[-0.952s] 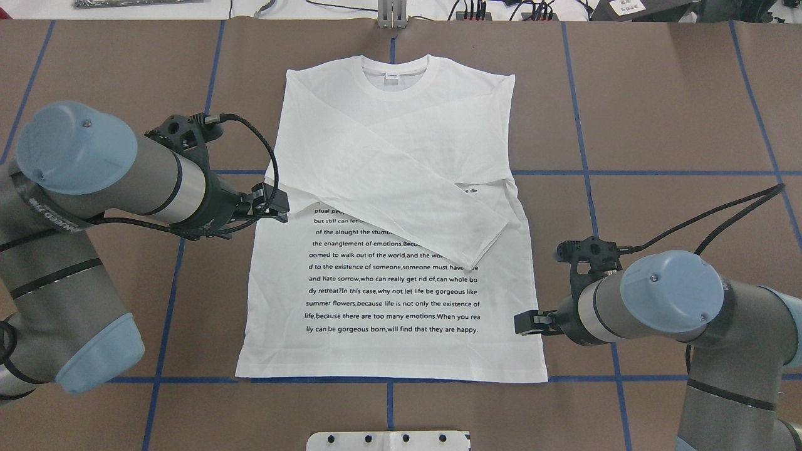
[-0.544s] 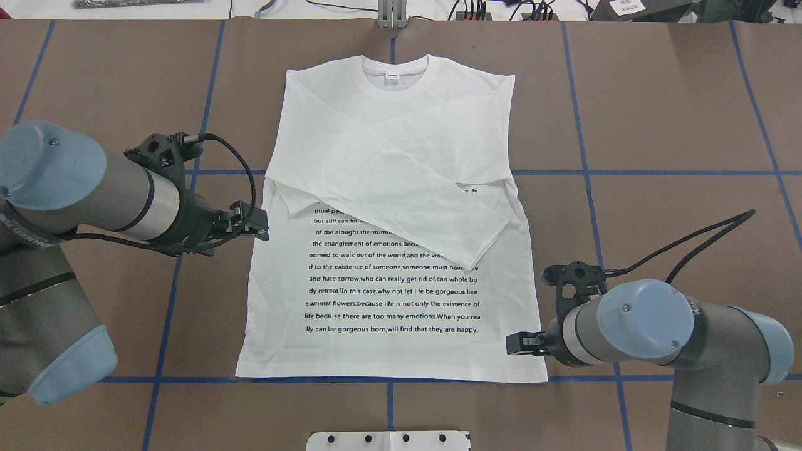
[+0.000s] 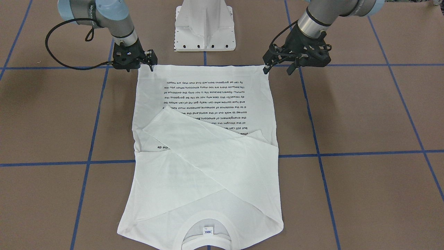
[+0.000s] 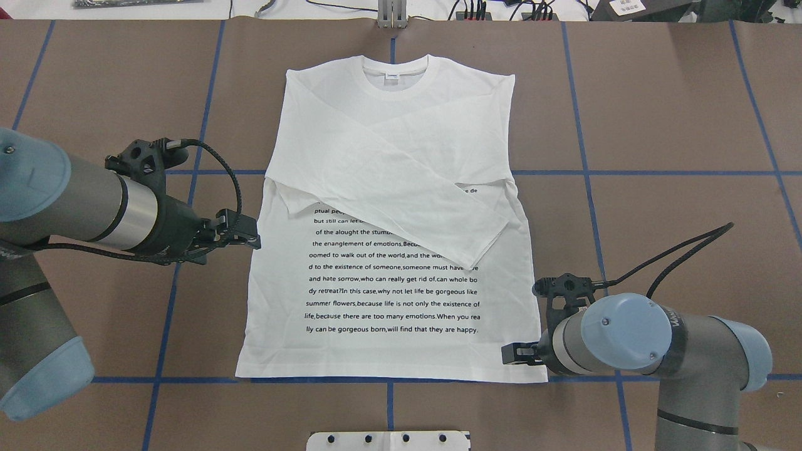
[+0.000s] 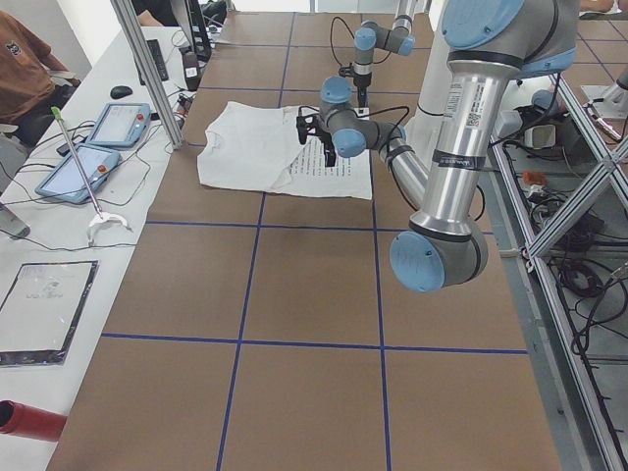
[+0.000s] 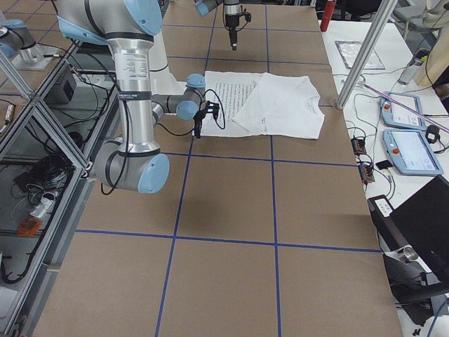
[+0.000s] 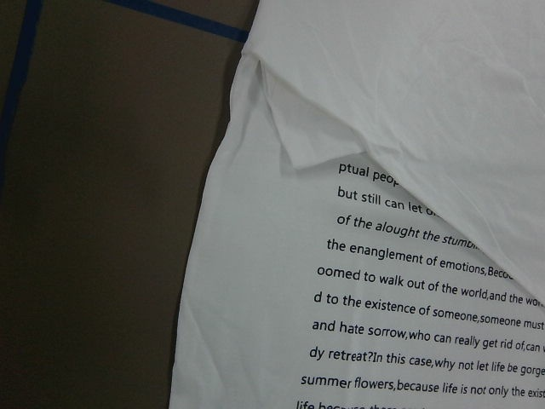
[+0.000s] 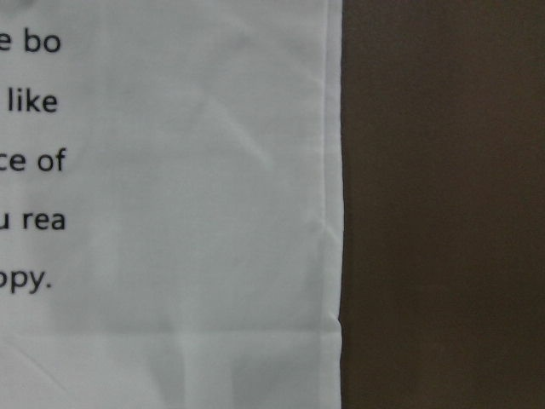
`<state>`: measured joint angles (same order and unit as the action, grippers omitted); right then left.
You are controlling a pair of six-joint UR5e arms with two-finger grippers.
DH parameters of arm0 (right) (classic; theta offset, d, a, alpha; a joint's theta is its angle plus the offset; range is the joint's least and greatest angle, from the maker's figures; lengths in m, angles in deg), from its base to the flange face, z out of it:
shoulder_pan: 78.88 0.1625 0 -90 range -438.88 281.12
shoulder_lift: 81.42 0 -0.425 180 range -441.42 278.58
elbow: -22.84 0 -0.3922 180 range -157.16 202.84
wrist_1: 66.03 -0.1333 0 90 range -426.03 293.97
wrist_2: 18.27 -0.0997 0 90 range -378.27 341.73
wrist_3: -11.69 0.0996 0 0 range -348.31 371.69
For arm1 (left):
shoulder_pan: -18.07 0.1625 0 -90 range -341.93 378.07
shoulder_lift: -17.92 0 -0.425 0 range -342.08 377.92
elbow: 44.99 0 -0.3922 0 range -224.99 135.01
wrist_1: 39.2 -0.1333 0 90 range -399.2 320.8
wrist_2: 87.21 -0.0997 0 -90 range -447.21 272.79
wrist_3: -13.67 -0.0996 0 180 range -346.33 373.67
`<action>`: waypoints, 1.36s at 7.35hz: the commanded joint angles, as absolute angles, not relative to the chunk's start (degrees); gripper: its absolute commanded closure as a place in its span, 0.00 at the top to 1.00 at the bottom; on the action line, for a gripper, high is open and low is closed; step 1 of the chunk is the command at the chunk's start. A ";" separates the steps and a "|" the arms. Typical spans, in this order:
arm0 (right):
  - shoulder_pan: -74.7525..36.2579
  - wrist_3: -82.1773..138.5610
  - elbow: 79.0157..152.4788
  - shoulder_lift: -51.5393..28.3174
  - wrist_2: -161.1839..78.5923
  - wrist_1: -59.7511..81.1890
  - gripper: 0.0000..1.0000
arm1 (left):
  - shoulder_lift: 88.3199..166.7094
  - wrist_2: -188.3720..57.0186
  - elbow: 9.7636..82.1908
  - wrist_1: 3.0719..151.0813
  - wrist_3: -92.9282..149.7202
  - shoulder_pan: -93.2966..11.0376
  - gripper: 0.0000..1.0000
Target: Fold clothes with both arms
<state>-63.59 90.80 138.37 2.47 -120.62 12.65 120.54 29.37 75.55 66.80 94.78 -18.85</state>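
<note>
A white long-sleeved T-shirt lies flat, face up, in the middle of a brown table marked with blue tape lines. Nearest the robot, just past the white pedestal base, is the shirt's straight hem. The right gripper sits over the hem's right corner, and its wrist camera looks closely down on that corner. Its fingers are apart. Above the hem runs a block of black printed text. From overhead, the left gripper hangs just beside the shirt's left edge, level with the upper lines of print. In the front view its fingers stand apart, holding nothing. Beyond the print, both sleeves are folded across the chest, crossing each other. Farthest away is the ribbed round collar with a small neck label.
</note>
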 commanded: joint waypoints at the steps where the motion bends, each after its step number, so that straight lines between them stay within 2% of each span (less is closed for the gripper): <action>1: -63.85 90.88 137.71 2.08 -121.10 12.72 0.89 | 120.31 29.33 76.12 66.53 94.79 -19.02 0.94; 3: -63.67 90.88 137.89 0.94 -121.02 13.42 0.88 | 120.23 29.33 75.95 66.35 94.88 -19.11 0.90; 10: -63.50 92.64 137.98 1.81 -121.63 13.43 0.76 | 120.40 29.33 76.82 66.44 94.79 -18.94 0.94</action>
<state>-63.55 92.54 137.87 1.64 -121.28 13.42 120.33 29.39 76.77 66.44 94.79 -19.00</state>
